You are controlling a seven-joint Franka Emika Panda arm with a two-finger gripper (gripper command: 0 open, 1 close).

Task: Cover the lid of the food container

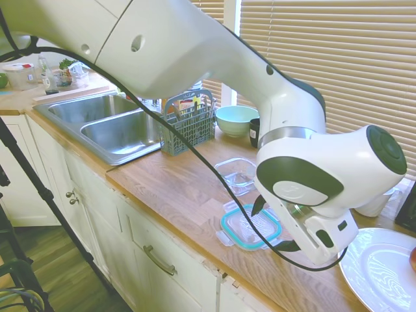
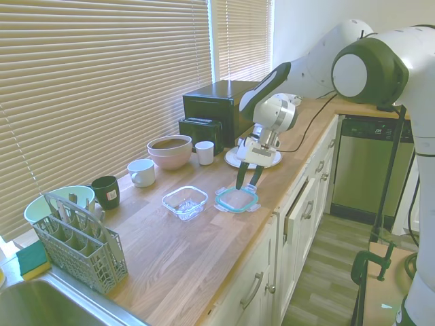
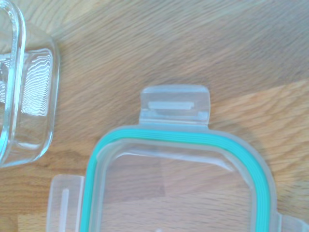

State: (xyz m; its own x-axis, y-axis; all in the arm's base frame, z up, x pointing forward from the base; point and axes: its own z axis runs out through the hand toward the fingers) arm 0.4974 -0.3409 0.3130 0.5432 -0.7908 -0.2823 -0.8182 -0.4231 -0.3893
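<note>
The lid [image 1: 242, 229], clear with a teal seal rim and snap flaps, lies flat on the wooden counter near its front edge. It also shows in the second exterior view [image 2: 237, 199] and fills the wrist view [image 3: 178, 183]. The food container [image 1: 237, 174], a small clear glass dish, stands empty and uncovered right beside the lid [image 2: 185, 202], and one of its corners is visible close up [image 3: 24, 96]. My gripper [image 2: 247, 182] hangs just above the lid, pointing down. It is open [image 1: 273, 226], its dark fingers spread over the lid and holding nothing.
A mint-green bowl [image 2: 58, 200], dark mug [image 2: 105, 191], white mug [image 2: 141, 172], pink bowl [image 2: 170, 151] and small white cup [image 2: 204, 152] line the window side. A utensil basket [image 1: 188, 123] stands by the sink [image 1: 117, 123]. A white plate [image 1: 380, 270] lies beyond the lid.
</note>
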